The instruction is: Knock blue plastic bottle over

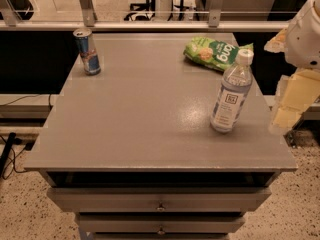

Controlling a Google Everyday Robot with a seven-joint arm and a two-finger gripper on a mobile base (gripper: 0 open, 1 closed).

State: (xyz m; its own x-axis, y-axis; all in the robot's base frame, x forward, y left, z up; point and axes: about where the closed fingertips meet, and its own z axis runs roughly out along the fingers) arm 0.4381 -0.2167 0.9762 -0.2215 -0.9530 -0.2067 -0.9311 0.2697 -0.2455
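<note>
Your gripper (pixel 286 115) hangs just off the right edge of the table (pixel 150 114), beside the upright blue plastic bottle (pixel 231 91), with a bare gap between them. A green chip bag (pixel 214 53) lies close behind the bottle. The can (pixel 88 51) stands well apart at the far left corner.

Office: swivel chair (pixel 141 4), drawer desk (pixel 150 114); end effector (pixel 283 115) right.

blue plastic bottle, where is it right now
In the camera view the blue plastic bottle stands upright near the grey table's right edge, in front of the green chip bag, with the pincer just to its right.
</note>
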